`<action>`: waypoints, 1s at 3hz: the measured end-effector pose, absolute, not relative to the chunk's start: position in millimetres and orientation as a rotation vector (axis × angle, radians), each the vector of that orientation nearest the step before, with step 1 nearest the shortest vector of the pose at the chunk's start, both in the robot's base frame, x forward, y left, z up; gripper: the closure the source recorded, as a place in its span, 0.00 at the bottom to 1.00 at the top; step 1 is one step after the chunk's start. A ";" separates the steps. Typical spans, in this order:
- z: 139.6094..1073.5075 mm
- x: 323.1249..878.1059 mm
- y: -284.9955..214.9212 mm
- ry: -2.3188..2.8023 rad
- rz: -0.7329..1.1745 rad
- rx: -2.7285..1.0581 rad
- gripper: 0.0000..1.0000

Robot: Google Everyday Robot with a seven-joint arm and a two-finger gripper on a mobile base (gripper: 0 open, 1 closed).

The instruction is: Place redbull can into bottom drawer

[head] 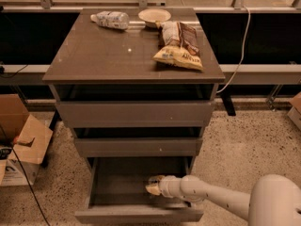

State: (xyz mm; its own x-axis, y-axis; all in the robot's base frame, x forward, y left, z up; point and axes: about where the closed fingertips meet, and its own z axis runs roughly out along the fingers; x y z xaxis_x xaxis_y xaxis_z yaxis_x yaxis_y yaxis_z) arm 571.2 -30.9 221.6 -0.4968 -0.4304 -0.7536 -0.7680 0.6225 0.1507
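Above the gripper (155,184) rises the grey-brown cabinet (122,60), three drawers tall, with the two upper drawers closed or nearly so. Around the gripper lies the bottom drawer (117,185), pulled right out, its floor bare to the gripper's left. Behind the gripper, off to the lower right, the white arm (221,200) reaches in over the drawer's right front corner. Well away to the gripper's left, on the floor, sits a cardboard box (21,145). High above it on the cabinet top are a chip bag (178,46), a clear bottle (110,19) lying on its side and a small bowl (154,16). None of those are in play.

Now the gripper itself: it's low inside the drawer, right of middle, towards the front. Clamped or spread? Cannot tell from here. At its tip there's a pale, glinting shape, and I take that to be the redbull can (150,190), at or just above the drawer floor. Which of the two, I can't say.

As for handling, I'd expect a thin metal can: stiff enough for a firm squeeze, yet easy to dent. It looks smooth and slippery, and being tall and slim it should tip readily. The best hold is across the round wall near mid-height, not on the shiny top.
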 end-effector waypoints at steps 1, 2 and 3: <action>222.1 570.8 -29.1 2.150 0.630 -0.938 0.39; 221.4 570.1 -27.4 2.150 0.633 -0.939 0.16; 220.8 569.4 -25.6 2.150 0.636 -0.941 0.00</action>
State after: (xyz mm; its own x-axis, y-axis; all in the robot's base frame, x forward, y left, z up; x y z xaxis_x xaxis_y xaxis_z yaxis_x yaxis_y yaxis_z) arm 569.4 -25.6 220.8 -0.4952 -0.4311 -0.7543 -0.7721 0.6164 0.1546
